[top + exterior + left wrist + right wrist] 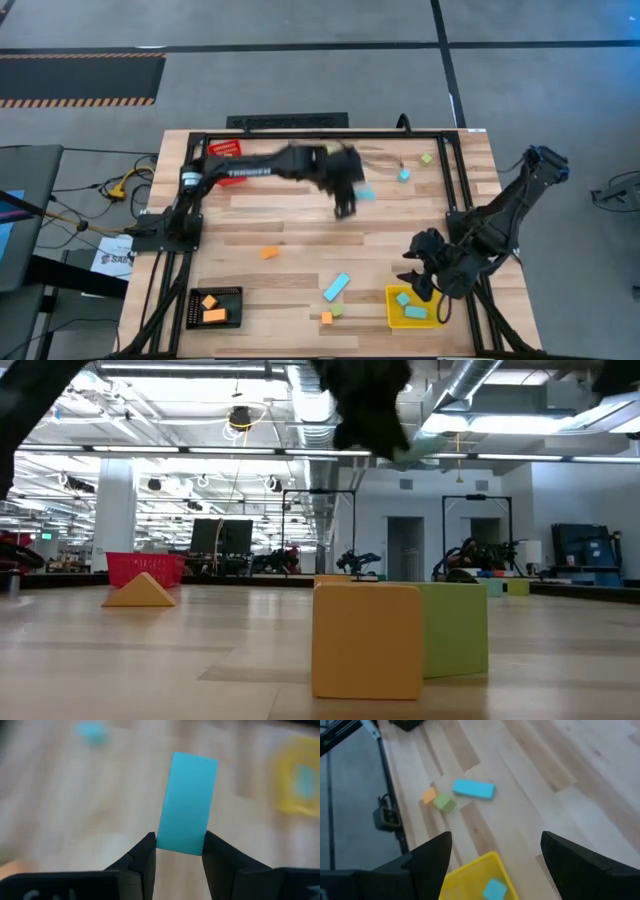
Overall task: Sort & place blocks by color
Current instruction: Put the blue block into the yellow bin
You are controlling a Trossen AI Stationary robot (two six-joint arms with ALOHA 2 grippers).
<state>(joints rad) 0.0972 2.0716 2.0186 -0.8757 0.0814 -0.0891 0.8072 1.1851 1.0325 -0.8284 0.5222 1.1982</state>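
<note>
My left gripper [347,205] hangs over the middle of the table's far half, shut on a cyan block [187,802], a short brick. My right gripper [496,840] stands open and holds nothing, above the far edge of the yellow bin [392,315] at the near right. Two cyan blocks [410,306] lie in that bin. Loose on the wood lie a cyan bar [336,287], an orange block [326,318] touching a green one [338,310], another orange block [268,253], and at the far right a cyan block [404,175] and a green one [426,158]. My left gripper pinches one short end of the cyan block [180,849] between its two fingers, one on each long side. The fingers slant down toward the table's right side. The rest of the block sticks out beyond the fingertips, lifted clear of the table.
A black bin [196,310] with orange blocks stands at the near left, and a red bin [226,148] at the far left. A black frame rail runs around the table. In the low view an orange block [365,640] and a green one [455,628] stand close to the camera.
</note>
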